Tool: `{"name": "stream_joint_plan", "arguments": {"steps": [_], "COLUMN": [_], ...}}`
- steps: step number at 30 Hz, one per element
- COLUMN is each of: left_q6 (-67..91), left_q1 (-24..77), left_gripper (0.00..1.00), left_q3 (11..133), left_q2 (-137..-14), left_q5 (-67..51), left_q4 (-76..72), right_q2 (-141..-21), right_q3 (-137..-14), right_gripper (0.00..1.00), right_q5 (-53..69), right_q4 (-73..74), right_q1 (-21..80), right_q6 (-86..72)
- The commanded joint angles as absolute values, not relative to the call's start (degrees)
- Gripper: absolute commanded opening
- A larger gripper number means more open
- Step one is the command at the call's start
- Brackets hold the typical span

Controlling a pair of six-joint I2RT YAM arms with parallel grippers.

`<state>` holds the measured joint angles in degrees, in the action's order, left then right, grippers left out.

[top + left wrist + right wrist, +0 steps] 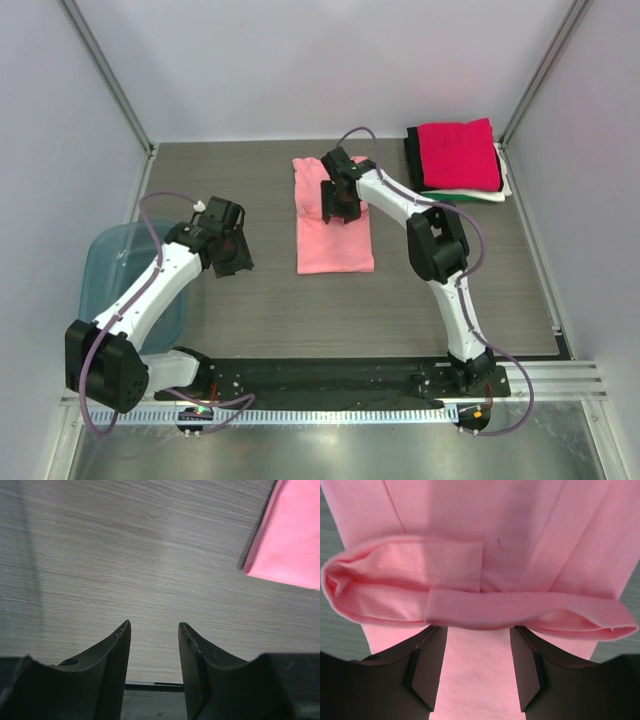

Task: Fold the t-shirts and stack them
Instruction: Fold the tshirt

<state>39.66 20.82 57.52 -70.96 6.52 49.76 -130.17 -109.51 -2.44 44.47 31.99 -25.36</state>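
The right end effector [478,635] sits low over the light salmon-pink cotton t-shirt [485,530]. Its two dark fingers [427,665] stand apart, with pink cloth showing in the gap between them. A rolled fold of the same shirt runs crosswise just in front of the fingers and hides their tips. The fold is puffed open at its left end and flatter at its right. Nothing is clamped between the fingers that can be seen.

From above, the right end effector [340,203] is over the far half of the salmon-pink t-shirt [335,245]. The shirt lies as a long narrow rectangle near the middle of the grey wood-grain table [250,310], with its near end flat and square.

To the right, in the far right corner, is a stack of folded shirts. A bright magenta-red t-shirt [458,155] lies on top. The edge of a black t-shirt [412,158] shows along its left side, and a white t-shirt [480,196] peeks out at the near edge.

The left end effector [154,625] is open, and its fingers [117,645] frame only bare table [125,555]. A corner of the salmon-pink t-shirt [290,545] lies well off to its upper right. In the overhead view, the left end effector [232,255] hangs over the table to the left of the pink shirt and apart from it. The translucent blue plastic bin [110,270] is at the table's left edge beneath that arm.
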Motion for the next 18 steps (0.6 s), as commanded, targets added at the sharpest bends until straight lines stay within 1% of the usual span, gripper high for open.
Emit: {"name": "stream_joint_plan", "arguments": {"steps": [1,2,3,5,7,9,12,13,14,15,16,17,18], "left_q6": [37.97,37.97,38.06,38.76,40.33,41.39,43.24,43.59,44.38,44.65,45.0,45.26,45.96], "left_q1": [20.48,20.39,20.39,20.48,20.39,20.48,20.74,20.83,21.0,21.35,21.62,21.97,22.49], "left_gripper": [0.44,0.44,0.44,0.44,0.44,0.45,0.49,0.5,0.52,0.52,0.53,0.54,0.55], "left_q3": [56.34,56.34,56.25,55.9,55.37,54.93,53.7,53.53,53.53,53.7,53.79,53.88,54.05], "left_q2": [-69.7,-69.61,-69.7,-69.52,-69.43,-69.35,-69.78,-70.22,-70.92,-72.49,-73.64,-74.61,-75.58], "left_q5": [7.3,6.86,6.68,4.94,2.73,-1.38,-4.12,-5.44,-6.06,-6.59,-7.81,-8.34,-8.96], "left_q4": [48.96,48.96,48.96,48.17,47.11,44.83,40.35,39.21,37.11,36.13,35.08,33.07,32.09], "right_q2": [-135.25,-136.92,-140.5,-143.34,-143.62,-141.08,-129.85,-126.6,-120.12,-117.27,-114.72,-109.3,-106.9], "right_q3": [-122.2,-125.74,-133.43,-141.03,-147.01,-146.52,-134.08,-124.55,-119.67,-115.01,-105.83,-101.21,-96.55], "right_gripper": [0.59,0.59,0.6,0.6,0.62,0.62,0.63,0.63,0.63,0.63,0.63,0.63,0.64], "right_q5": [-7.9,-8.35,-9.65,-10.45,-10.98,-10.81,-11.08,-10.9,-10.55,-9.85,-8.8,-7.31,-4.77], "right_q4": [48.94,51.22,52.37,54.31,53.79,51.43,46.25,44.58,42.12,41.32,40.61,38.78,37.8], "right_q1": [31.64,31.12,30.77,29.28,28.31,27.34,26.81,26.81,26.81,26.55,26.37,26.28,26.28], "right_q6": [-22.59,-22.33,-22.06,-22.15,-22.41,-22.32,-23.11,-23.81,-24.34,-24.95,-26.27,-26.8,-27.59]}}
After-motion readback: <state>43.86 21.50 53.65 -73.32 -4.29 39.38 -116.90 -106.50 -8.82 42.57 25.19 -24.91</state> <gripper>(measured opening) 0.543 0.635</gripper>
